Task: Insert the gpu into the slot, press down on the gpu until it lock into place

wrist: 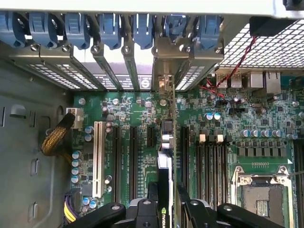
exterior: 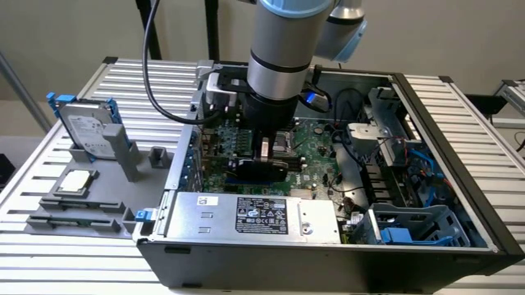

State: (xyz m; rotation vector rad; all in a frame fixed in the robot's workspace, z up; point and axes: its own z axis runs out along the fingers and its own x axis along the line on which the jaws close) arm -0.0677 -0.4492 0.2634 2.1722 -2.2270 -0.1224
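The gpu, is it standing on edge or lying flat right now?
On edge: the gpu runs as a thin strip between the jaws, above the motherboard. Whether it is fully seated, cannot tell.

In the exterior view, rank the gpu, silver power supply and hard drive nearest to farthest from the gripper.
1. gpu, in the gripper.
2. silver power supply, case's near wall.
3. hard drive, outside the case, exterior view's left.

Glossy black gpu (wrist: 164, 190), bare silver metal power supply (exterior: 197, 215), matt dark metal case (exterior: 328, 273), blue plastic clips (wrist: 110, 29)
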